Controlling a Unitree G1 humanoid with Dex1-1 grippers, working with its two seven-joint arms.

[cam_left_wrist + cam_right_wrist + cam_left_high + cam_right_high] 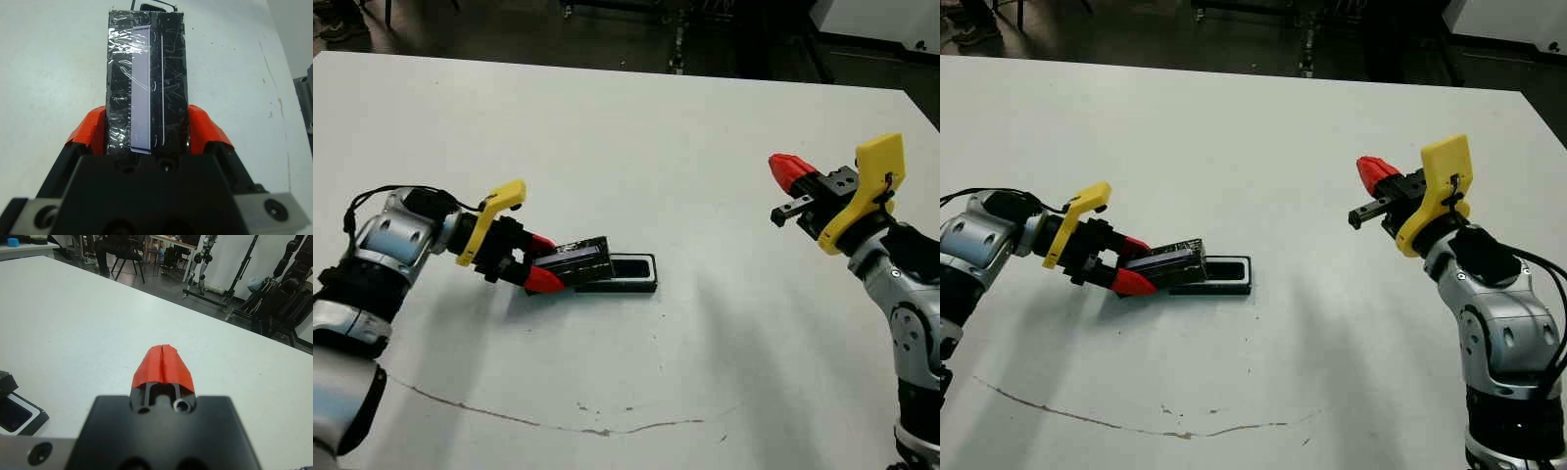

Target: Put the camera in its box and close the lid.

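My left gripper (544, 261) is shut on the lid (578, 261), a glossy black slab with a pale grey strip (142, 83). The lid is tilted, its far end over the left end of the box (651, 271). The box is a shallow black tray with a white rim and lies flat on the table; its dark inside shows in the right wrist view (14, 413). The camera is hidden; I cannot tell whether it lies in the box. My right gripper (788, 171) hangs above the table's right side, shut and empty, far from the box.
A thin brown line (558, 423) marks the white table (656, 127) near its front edge. Beyond the far edge stand chairs, equipment stands (274, 289) and a seated person (110, 249).
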